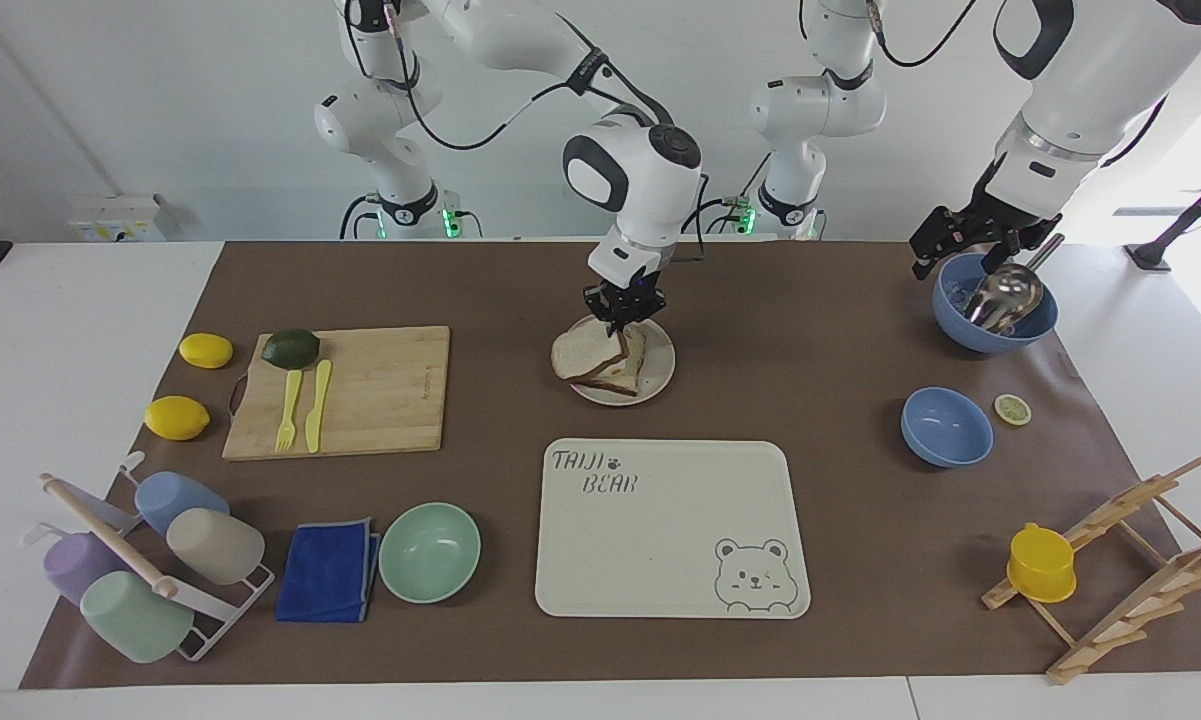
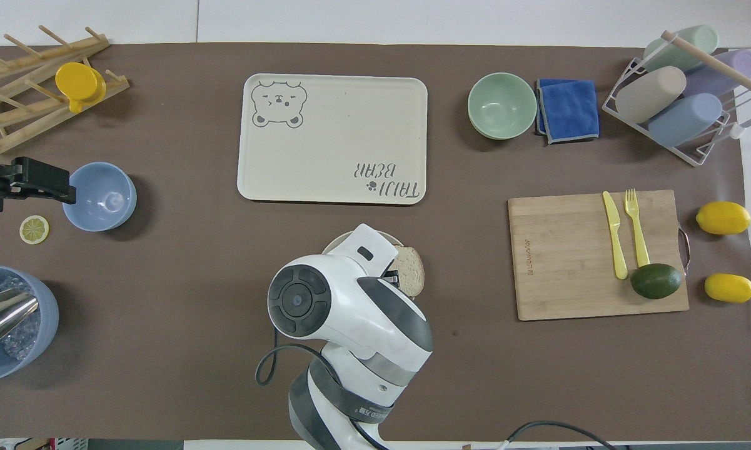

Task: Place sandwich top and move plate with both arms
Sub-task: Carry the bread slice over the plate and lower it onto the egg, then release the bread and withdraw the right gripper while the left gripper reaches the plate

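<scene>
— Two arms are showing, but only one is working at the plate. Which?

— It is the right gripper that is hanging over the plate, and its fingertips are pinching one edge of the sandwich top. That slice is tilting, its pale face turned up, and it is covering the food on the plate (whether it is already touching what lies under it, I cannot tell).

— And where is the plate sitting?

— It is sitting on the brown mat, nearer to the robots than the bear tray, just beside it. The cutting board is lying toward the right arm's end of the table from the plate, well apart.

— What is the left gripper doing?

— It is waiting with its jaws spread wide, holding nothing, well away from the plate at the left arm's end, high above the table near the small empty blue bowl.
</scene>
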Motion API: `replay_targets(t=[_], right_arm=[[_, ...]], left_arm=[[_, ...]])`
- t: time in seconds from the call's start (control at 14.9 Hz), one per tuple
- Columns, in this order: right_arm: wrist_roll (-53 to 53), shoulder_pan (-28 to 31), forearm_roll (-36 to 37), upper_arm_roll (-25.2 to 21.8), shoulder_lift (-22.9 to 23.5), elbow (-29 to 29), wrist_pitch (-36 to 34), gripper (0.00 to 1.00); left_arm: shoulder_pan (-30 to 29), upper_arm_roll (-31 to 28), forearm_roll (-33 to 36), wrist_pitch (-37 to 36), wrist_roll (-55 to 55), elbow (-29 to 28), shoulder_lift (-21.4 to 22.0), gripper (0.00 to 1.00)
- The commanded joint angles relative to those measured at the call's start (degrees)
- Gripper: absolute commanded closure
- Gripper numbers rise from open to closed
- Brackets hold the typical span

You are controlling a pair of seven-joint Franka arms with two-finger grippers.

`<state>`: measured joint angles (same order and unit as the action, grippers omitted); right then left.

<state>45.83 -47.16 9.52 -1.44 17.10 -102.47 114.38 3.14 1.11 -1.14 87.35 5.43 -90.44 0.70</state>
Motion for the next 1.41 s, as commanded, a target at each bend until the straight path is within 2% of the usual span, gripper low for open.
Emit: replay_targets(t=[0.0, 0.07, 0.27, 0.47, 0.74, 0.8, 0.94, 1.0, 1.07, 1.14, 1.34], right_arm=[[0.75, -0.74, -1.52, 0.03, -0.31, -0.71, 1.28, 0.87], [0.75, -0.75, -1.52, 0.03, -0.22, -0.54, 1.46, 0.87], [0.66, -0.66, -1.61, 0.03, -0.22, -0.89, 3.03, 0.76], [0.23, -0.22, -1.61, 0.03, -0.31, -1.95, 4.36, 0.59], [0.31, -0.22, -4.06, 0.03, -0.31, -1.51, 4.8, 0.51], [0.22, -0.13, -4.42, 0.03, -0.31, -1.33, 4.8, 0.38], [-0.74, 1.01, -4.34, -0.05, -0.92, -0.81, 4.62, 0.32], [-2.22, 2.14, -4.42, -0.23, -1.97, -0.63, 4.45, 0.23], [-4.24, 4.59, -4.42, -0.32, -3.46, -0.63, 3.92, 0.07], [-6.43, 7.57, -4.42, -0.23, -5.04, -0.71, 2.96, 0.01], [-16.71, 15.49, -4.51, -0.4, -9.0, -0.19, -3.8, 0.0]], left_arm=[[-0.77, 0.56, 0.97, -0.6, -0.43, -1.05, 0.97, 0.0], [-0.68, 0.56, 0.97, -0.6, -0.43, -1.05, 0.97, 0.0], [-0.68, 0.56, 0.97, -0.77, -0.43, -1.05, 1.06, 0.0], [-0.68, 0.56, 0.97, -0.86, -0.25, -1.14, 1.06, 0.0], [-0.68, 0.56, 0.97, -0.86, -0.25, -1.14, 1.06, 0.0], [-0.68, 0.64, 0.97, -0.78, -0.25, -1.23, 1.14, 0.0], [-0.77, 0.65, 0.88, -0.69, -0.25, -1.32, 1.14, 0.0], [-0.77, 0.65, 0.88, -0.51, -0.25, -1.58, 1.23, 0.0], [-0.68, 0.73, 0.88, 0.01, -0.34, -2.45, 1.75, 0.0], [-0.42, 0.73, 0.88, 0.45, -0.42, -3.68, 2.2, 0.0], [0.9, 0.91, 0.53, 5.1, -0.25, -9.9, 5.0, 0.0]])
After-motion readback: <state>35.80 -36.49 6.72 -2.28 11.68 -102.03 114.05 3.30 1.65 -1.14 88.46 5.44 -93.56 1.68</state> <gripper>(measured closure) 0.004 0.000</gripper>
